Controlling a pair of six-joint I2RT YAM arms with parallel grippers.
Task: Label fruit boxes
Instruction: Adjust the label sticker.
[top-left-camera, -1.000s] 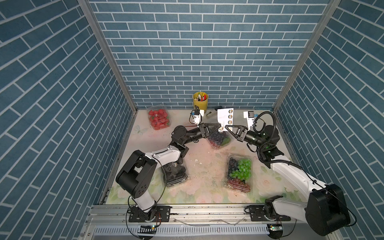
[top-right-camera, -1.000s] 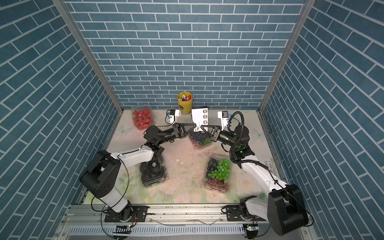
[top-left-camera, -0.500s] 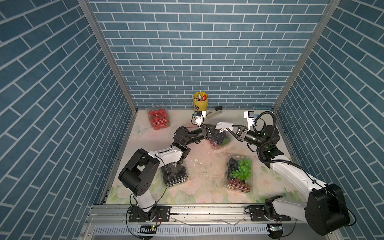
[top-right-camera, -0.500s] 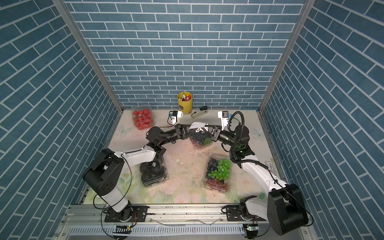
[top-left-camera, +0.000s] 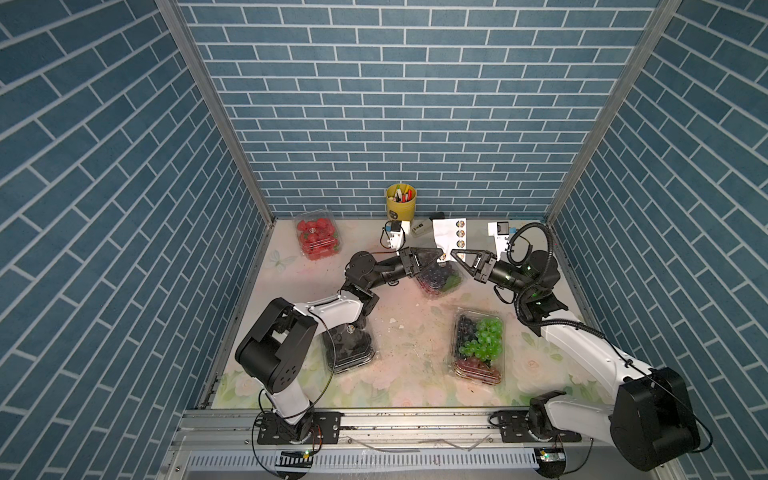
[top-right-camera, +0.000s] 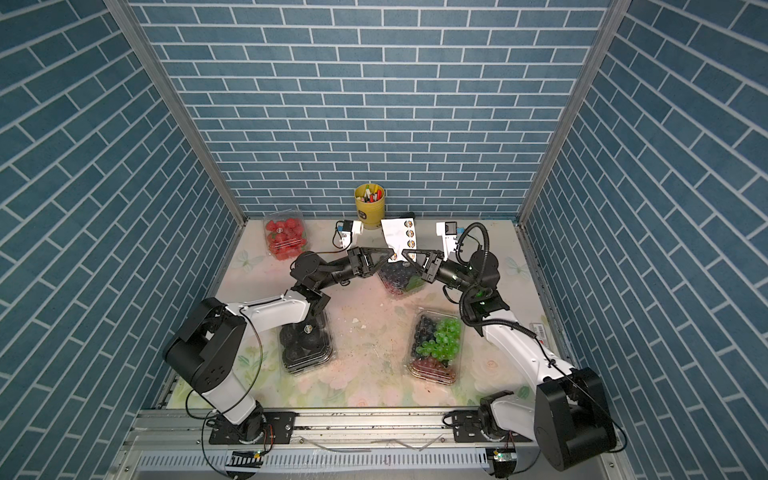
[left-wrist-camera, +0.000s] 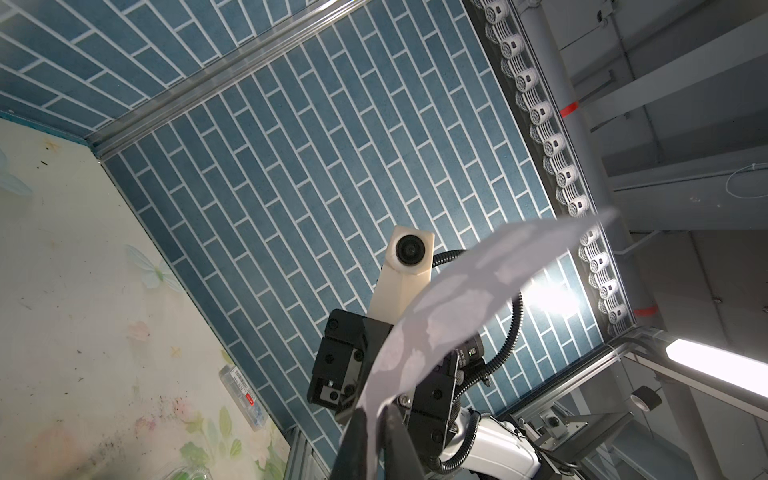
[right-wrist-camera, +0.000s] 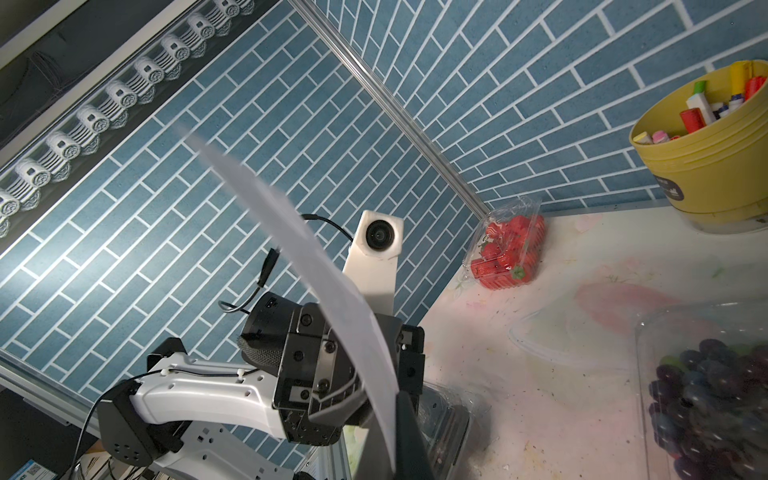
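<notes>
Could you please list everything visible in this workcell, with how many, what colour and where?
strawberry box: one, clear with red fruit, back left corner of the table.
dark grape box: one, clear with dark purple fruit, mid table, below the gripper tips.
black fruit box: one, clear with black fruit, front left.
mixed grape box: one, clear with green, dark and red grapes, front right.
pen cup: one, yellow, back centre by the wall.
sticker sheet: one, white with round stickers, upright between both grippers.
barcoded packet: one, clear, right table edge.
table: one, pale floral.
left gripper: one, black, shut on the sheet.
right gripper: one, black, shut on the sheet.
</notes>
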